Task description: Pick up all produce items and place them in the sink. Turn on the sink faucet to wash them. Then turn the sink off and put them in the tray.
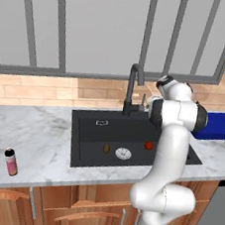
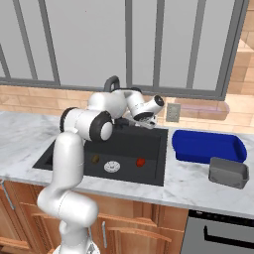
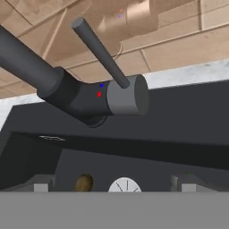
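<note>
Already both produce items lie in the sink point(image 1: 84, 131): the brownish-olive ball point(image 1: 106, 148) and red ball point(image 1: 149, 145), below the fingers by the drain point(image 1: 123, 153). The gripper point(image 2: 147, 121), spread wide and empty, faces the faucet lever point(image 3: 99, 52) just ahead. Washing, shutting off and moving them to the blue tray point(image 2: 206, 146) appear to remain.

Two base cams up behind the arm, looking forward and down at the counter point(image 1: 41, 136). Left one sits back-left, so arm in its lower right; right one back-right, arm lower left. Both catch the sink point(image 1: 88, 141), faucet point(image 1: 133, 87), blue tray point(image 2: 206, 146) and window wall. Hand cam way closer, tilted, right up on the faucet's lever point(image 3: 100, 51), with sink floor and drain point(image 3: 125, 185) low in frame.
</note>
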Motion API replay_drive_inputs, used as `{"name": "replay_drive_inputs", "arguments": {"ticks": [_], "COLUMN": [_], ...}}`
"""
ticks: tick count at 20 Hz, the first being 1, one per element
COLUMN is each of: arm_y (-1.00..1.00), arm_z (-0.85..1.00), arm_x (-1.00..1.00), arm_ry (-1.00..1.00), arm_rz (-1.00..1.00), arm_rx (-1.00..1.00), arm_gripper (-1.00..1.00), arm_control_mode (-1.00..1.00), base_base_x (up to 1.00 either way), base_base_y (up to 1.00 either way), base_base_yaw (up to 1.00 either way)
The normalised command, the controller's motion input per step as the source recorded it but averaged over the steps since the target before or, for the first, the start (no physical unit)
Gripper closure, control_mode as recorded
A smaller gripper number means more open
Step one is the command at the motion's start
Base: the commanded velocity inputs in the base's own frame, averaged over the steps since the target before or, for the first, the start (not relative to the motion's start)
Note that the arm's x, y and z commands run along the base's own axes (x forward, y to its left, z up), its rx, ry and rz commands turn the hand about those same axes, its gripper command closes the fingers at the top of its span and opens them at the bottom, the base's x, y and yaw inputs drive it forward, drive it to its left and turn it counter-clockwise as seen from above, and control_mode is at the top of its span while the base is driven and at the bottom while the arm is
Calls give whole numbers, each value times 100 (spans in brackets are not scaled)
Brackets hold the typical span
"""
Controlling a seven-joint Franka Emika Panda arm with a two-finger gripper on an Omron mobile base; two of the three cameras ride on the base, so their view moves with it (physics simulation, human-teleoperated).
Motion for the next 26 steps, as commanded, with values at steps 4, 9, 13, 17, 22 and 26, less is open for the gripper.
{"name": "replay_drive_inputs", "arguments": {"ticks": [4,9,13,17,22,26], "arm_y": [9,6,3,0,0,6], "arm_z": [0,0,0,0,0,0], "arm_x": [5,23,33,37,37,29], "arm_ry": [-1,-2,-1,0,0,0], "arm_rz": [2,2,1,1,0,0], "arm_rx": [3,2,2,1,1,0], "arm_gripper": [-100,-100,-100,-100,-100,-100], "arm_control_mode": [-100,-100,-100,-100,-100,-100], "base_base_x": [0,0,0,0,0,0], "base_base_y": [0,0,0,0,0,0], "base_base_yaw": [0,0,0,0,0,0]}}
